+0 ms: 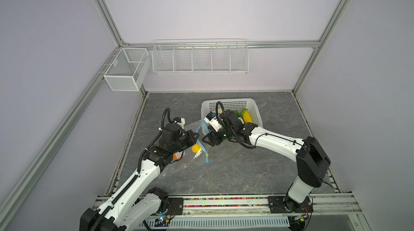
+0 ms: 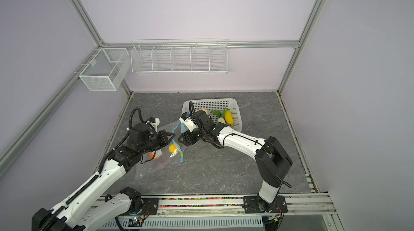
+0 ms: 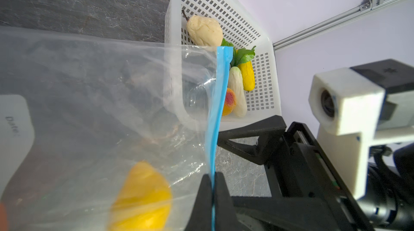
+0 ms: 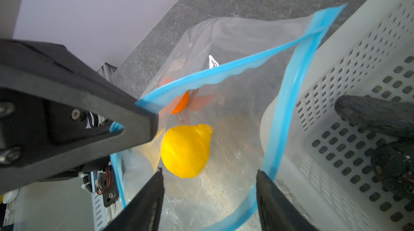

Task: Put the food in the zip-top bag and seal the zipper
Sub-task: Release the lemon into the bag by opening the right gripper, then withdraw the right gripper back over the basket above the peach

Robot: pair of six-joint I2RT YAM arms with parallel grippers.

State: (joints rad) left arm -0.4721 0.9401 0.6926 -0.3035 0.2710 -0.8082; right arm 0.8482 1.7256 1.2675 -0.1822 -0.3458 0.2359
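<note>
Partly done. Bag [image 3: 89, 84] held open just beside the basket [image 3: 224, 5]. Left end effector [image 3: 212, 187] is clamped on the zipper [image 4: 224, 70]. Right end effector [image 4: 210, 171] is apart and empty at the bag mouth. Yellow fruit [image 4: 186, 150] and orange piece [image 4: 181, 105] are in the bag. Pear [image 3: 205, 31], radish [image 3: 238, 93], peach [image 3: 229, 102] and yellow gourd [image 3: 246, 75] are left in the basket. Zipper not yet sealed.

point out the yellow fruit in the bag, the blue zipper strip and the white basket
yellow fruit [image 4: 186, 151], right wrist view, middle of its skin
blue zipper strip [image 3: 220, 84], left wrist view, partway along the strip
white basket [image 1: 233, 104], in a top view, its far perforated wall
</note>
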